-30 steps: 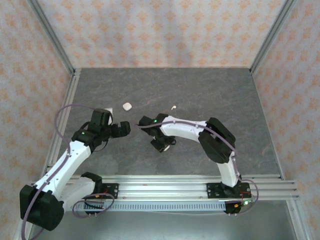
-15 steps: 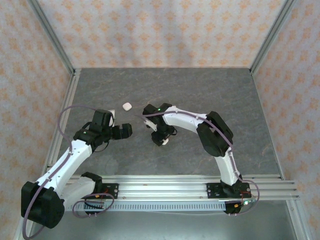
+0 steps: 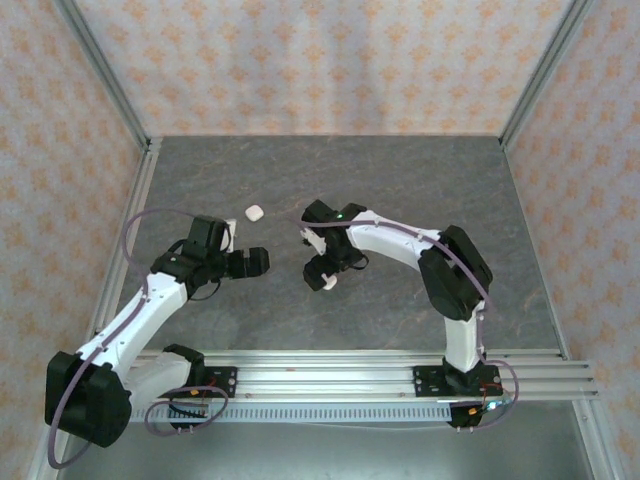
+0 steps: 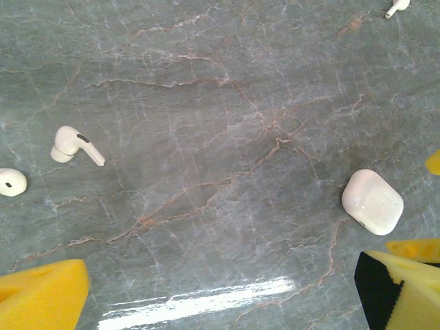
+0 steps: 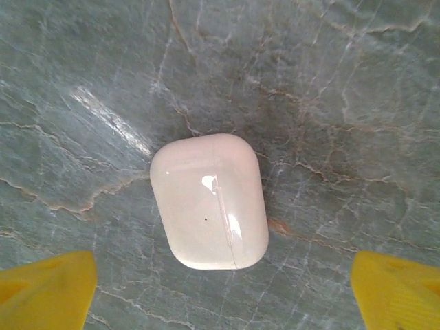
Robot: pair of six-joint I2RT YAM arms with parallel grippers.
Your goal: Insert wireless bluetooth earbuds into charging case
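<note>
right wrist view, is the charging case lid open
No, the charging case lies flat on the table with its lid shut, only a thin seam showing.

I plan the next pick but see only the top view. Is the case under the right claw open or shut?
Observer: Shut; the right wrist view shows the case lying flat, lid closed.
Operator: Does the claw hold it?
Observer: No. The right claw is open, its pads clear of the case.
Operator: Where are earbuds?
Observer: Left wrist view: an earbud lies on the table, a second earbud beside it, not touching.
</note>
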